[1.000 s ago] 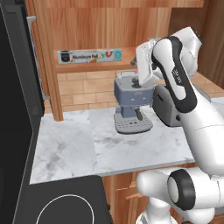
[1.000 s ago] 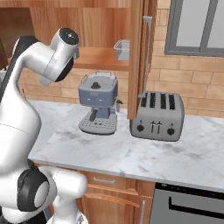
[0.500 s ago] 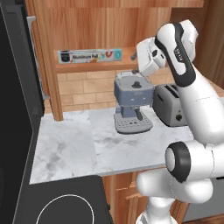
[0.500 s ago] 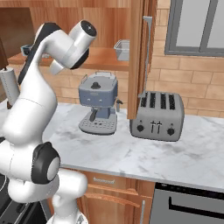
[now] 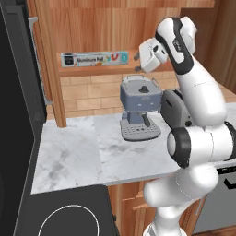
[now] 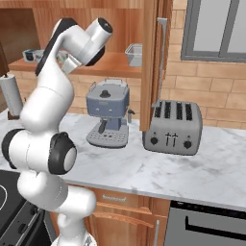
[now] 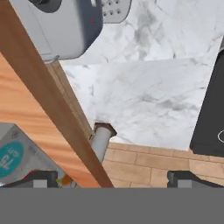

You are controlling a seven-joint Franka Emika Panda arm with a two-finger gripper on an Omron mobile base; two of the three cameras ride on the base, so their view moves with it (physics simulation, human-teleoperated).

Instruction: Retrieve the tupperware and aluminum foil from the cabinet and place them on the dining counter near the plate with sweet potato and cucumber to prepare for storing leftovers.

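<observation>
Two task items are seen on the shelf board of the open cabinet (image 5: 115,32): the aluminum foil (image 5: 94,59) is laid lengthwise along the shelf's front edge at its left part in the left base view, and the tupperware (image 6: 134,55) is set at the shelf's right end in the right base view, just beside the cabinet's upright wooden panel. The two items are kept well apart. The gripper (image 7: 111,179) is raised to shelf height in front of the cabinet, just right of the foil carton's end as seen from the left base camera, and nothing is held between its fingers (image 7: 41,178), which are spread to their full width with the shelf's front edge visible in the gap. In the hand view a corner of the carton is shown at the lower left, close to one fingertip; whether contact is made cannot be told. Below the shelf, a blue-grey coffee machine (image 5: 139,110) is placed on the marble worktop (image 5: 73,152), and a silver toaster (image 6: 173,127) is stood to its right. A paper towel roll (image 6: 10,94) is positioned upright at the worktop's far left in the right base view.
</observation>
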